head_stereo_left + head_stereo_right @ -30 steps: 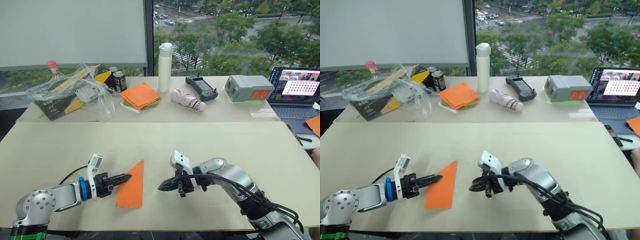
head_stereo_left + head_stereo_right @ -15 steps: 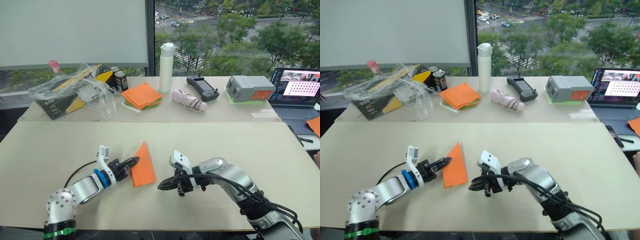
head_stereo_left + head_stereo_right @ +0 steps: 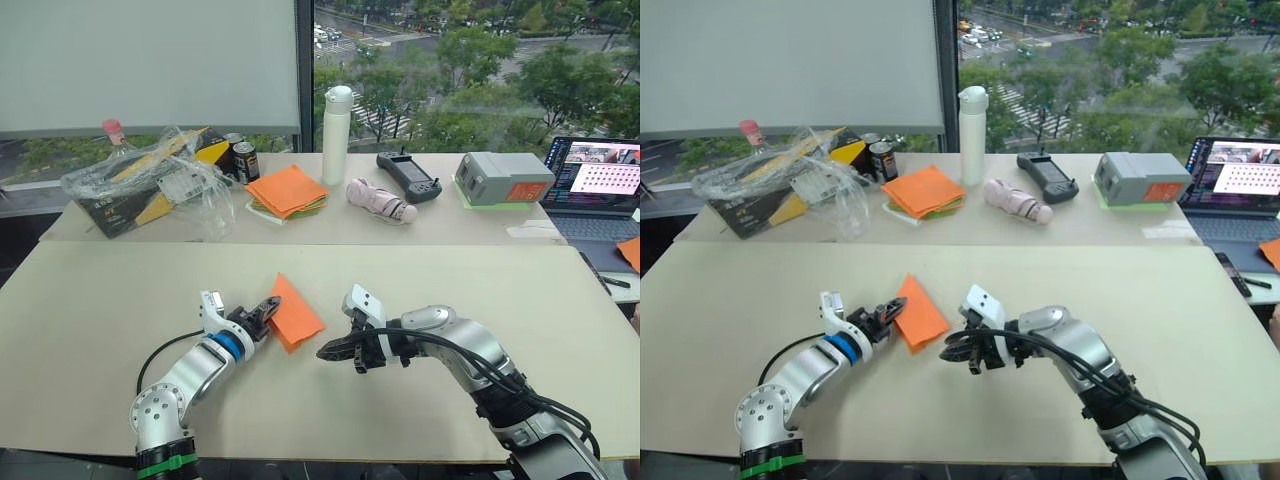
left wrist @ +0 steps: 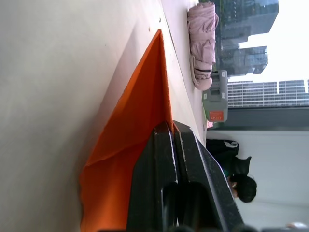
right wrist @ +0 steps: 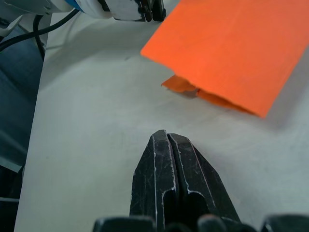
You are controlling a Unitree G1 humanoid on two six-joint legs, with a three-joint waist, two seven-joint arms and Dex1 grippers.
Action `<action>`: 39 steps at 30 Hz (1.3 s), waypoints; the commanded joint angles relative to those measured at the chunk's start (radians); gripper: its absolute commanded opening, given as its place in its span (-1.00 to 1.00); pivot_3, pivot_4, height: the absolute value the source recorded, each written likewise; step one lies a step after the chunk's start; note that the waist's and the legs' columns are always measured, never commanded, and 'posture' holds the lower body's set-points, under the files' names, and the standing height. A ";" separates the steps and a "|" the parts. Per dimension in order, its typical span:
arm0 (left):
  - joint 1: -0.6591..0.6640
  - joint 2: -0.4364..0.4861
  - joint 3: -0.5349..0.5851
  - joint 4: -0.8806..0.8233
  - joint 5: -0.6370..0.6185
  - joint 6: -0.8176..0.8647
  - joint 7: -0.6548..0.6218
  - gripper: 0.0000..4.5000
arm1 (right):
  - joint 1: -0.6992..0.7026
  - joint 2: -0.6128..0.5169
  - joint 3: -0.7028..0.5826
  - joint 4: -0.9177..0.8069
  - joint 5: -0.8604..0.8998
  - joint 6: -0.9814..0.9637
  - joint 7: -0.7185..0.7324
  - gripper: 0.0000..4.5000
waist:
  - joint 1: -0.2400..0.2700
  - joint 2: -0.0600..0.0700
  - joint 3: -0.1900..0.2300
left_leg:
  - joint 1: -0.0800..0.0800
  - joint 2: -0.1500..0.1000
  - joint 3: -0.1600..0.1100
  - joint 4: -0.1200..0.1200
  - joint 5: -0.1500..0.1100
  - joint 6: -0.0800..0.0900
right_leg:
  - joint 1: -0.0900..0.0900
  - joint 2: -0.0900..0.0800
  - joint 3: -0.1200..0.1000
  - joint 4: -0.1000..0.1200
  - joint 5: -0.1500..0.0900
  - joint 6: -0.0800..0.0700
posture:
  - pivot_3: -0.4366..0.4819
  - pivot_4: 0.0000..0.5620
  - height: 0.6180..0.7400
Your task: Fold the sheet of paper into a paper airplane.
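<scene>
Pinching sheet of paper (image 3: pixel 296 315) edge, left fingers (image 3: pixel 268 306), right fingers (image 3: pixel 327 352) closed empty nearby

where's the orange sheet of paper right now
The sheet of paper lies mid-table on the near table, pinched at its left edge by the left gripper, the right gripper just right.

sheet of paper (image 3: pixel 295 313): matt orange | table (image 3: pixel 420 275): smooth, matt

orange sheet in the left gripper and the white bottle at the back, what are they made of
The sheet of paper looks like thin matte paper: it holds a sharp crease and shows layered edges in the left gripper. The white bottle looks like coated metal or plastic with a smooth satin finish; the look leaves that open.
</scene>
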 commanded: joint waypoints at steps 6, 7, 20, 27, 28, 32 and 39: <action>0.018 0.012 -0.029 -0.016 -0.062 -0.023 0.004 -0.47 | -0.009 0.006 -0.002 -0.014 0.009 -0.031 0.013 -1.00 | 0.003 0.000 0.000 | 0.000 0.000 0.000 0.000 0.000 0.000 | 0.000 0.000 0.000 0.000 0.000 0.000 | -0.05 -0.47 1.00; 0.019 0.017 -0.033 -0.016 -0.061 -0.023 -0.002 -0.31 | -0.010 0.005 -0.002 -0.013 0.009 -0.032 0.015 -1.00 | 0.004 0.000 0.000 | 0.000 0.000 0.000 0.000 0.000 0.000 | 0.000 0.000 0.000 0.000 0.000 0.000 | -0.05 -0.47 1.00; 0.143 0.306 -0.022 -0.137 -0.148 0.084 -0.139 0.27 | 0.012 0.003 -0.053 -0.087 0.070 -0.013 0.026 -1.00 | -0.012 0.000 0.000 | 0.000 0.001 -0.001 -0.001 0.000 0.000 | 0.000 0.001 0.000 0.000 0.000 0.000 | -0.05 -0.47 1.00; 0.205 0.456 -0.022 -0.238 -0.156 0.079 -0.250 0.27 | 0.020 -0.015 -0.105 -0.166 0.133 -0.007 0.013 -1.00 | -0.009 0.001 0.000 | 0.000 0.000 -0.001 -0.001 0.000 0.000 | 0.000 0.001 0.000 -0.001 0.000 0.000 | -0.05 -0.47 1.00; 0.212 0.471 -0.021 -0.248 -0.147 0.076 -0.267 0.27 | 0.022 -0.015 -0.112 -0.178 0.137 -0.012 0.008 -1.00 | -0.009 0.001 0.000 | 0.000 0.000 -0.001 -0.001 0.000 0.000 | 0.000 0.001 0.000 -0.001 0.000 0.000 | -0.05 -0.47 1.00; 0.241 0.520 -0.016 -0.270 -0.128 0.072 -0.320 0.28 | 0.038 -0.024 -0.117 -0.222 0.149 -0.033 0.005 -0.87 | -0.012 0.001 0.000 | 0.001 0.001 -0.001 -0.002 0.000 0.000 | 0.000 0.001 0.000 -0.001 0.000 0.000 | -0.05 -0.47 1.00; 0.275 0.585 0.002 -0.262 -0.068 0.054 -0.419 0.29 | 0.055 0.000 -0.044 -0.197 0.022 -0.218 -0.039 0.00 | -0.014 0.001 0.001 | 0.001 0.001 -0.001 -0.002 0.000 0.000 | 0.000 0.002 0.000 -0.001 0.000 0.000 | -0.05 -0.47 1.00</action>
